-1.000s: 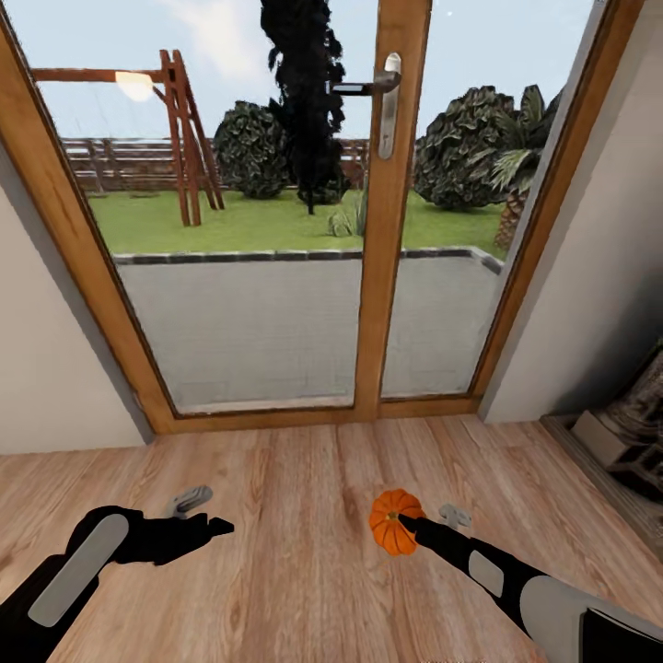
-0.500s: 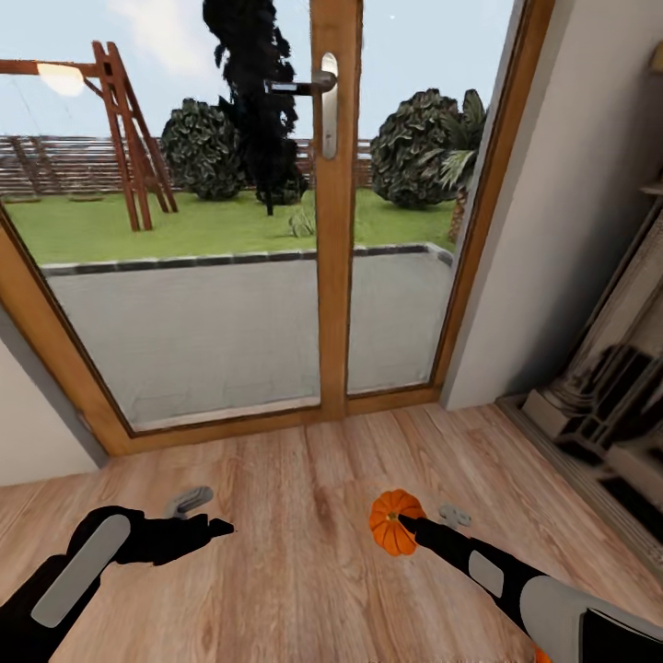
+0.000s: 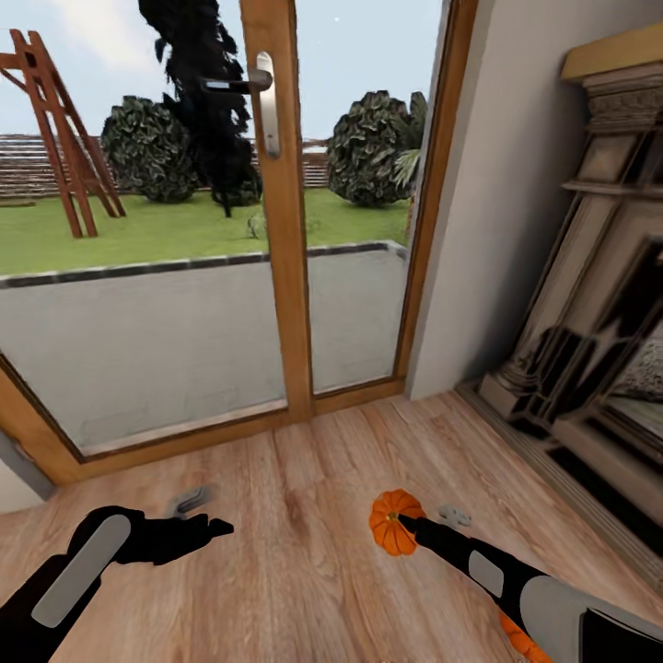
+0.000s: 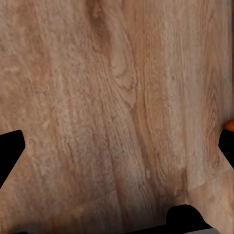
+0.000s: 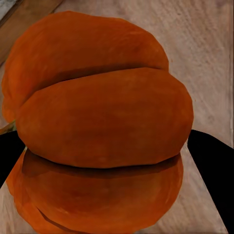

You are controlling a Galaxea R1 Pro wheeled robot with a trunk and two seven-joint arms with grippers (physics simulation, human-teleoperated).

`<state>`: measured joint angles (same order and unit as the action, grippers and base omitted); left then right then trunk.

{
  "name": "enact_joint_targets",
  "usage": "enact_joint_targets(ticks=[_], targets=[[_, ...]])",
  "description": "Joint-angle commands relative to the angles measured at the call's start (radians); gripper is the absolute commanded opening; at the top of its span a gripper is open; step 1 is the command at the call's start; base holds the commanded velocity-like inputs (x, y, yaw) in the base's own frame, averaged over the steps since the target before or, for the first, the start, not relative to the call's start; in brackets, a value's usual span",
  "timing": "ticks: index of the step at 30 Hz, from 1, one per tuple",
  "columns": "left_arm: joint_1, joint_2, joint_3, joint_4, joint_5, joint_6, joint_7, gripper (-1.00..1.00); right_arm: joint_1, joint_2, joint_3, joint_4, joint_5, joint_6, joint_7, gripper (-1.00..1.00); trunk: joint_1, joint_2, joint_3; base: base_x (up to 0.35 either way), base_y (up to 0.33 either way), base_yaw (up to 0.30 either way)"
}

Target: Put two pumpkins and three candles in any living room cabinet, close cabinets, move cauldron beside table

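Step in hand: carrying one pumpkin [image 3: 394,521] across the wooden floor [image 3: 304,479] toward a cabinet; the glazed door [image 3: 276,212] and a carved stone fireplace [image 3: 589,304] lie ahead.
Right gripper [image 3: 405,525]: closed on the pumpkin, its dark fingers to either side of the ribbed orange body in the right wrist view [image 5: 102,117].
Left gripper [image 3: 204,516]: carries nothing; its fingers frame bare floorboards in the left wrist view, jaws spread wide.
Pumpkin position: held above the floor, in front of the robot and to its right, near the door sill.
Doing it well: I judge the grip should stay firm and the arm steady while the base turns, so the round body does not roll out; keep it clear of the fireplace plinth.
Pumpkins counted: one held for certain; an orange patch [image 3: 520,637] beneath the right forearm may be the second, though too little shows to be sure.
Candles counted: none seen.
Doors: one, with one handle [image 3: 262,87].
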<state>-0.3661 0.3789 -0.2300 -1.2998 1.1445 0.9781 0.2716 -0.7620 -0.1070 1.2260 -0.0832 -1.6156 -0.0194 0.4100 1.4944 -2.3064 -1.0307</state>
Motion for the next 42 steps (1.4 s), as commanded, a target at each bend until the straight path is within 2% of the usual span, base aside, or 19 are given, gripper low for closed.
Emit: enact_joint_targets(ticks=[1,37,42], targets=[[-0.001,0.000,-0.002,-0.001,0.011,0.001,0.010,1.00,0.000,0.000,0.003,-0.001,-0.009,-0.002,0.003,-1.00,0.000,0.000,-0.001,0.000,0.000,-0.279],[-0.001,0.008,0.001,-0.007,0.011,0.002,0.007,1.00,-0.001,0.000,0.003,-0.001,-0.009,-0.019,0.003,-1.00,0.000,0.000,-0.001,0.000,0.000,-0.279],[-0.001,0.008,0.001,-0.007,0.011,0.001,0.007,1.00,0.000,0.000,0.003,-0.001,-0.009,-0.019,0.003,-1.00,-0.019,0.035,0.015,0.000,0.000,-0.279]])
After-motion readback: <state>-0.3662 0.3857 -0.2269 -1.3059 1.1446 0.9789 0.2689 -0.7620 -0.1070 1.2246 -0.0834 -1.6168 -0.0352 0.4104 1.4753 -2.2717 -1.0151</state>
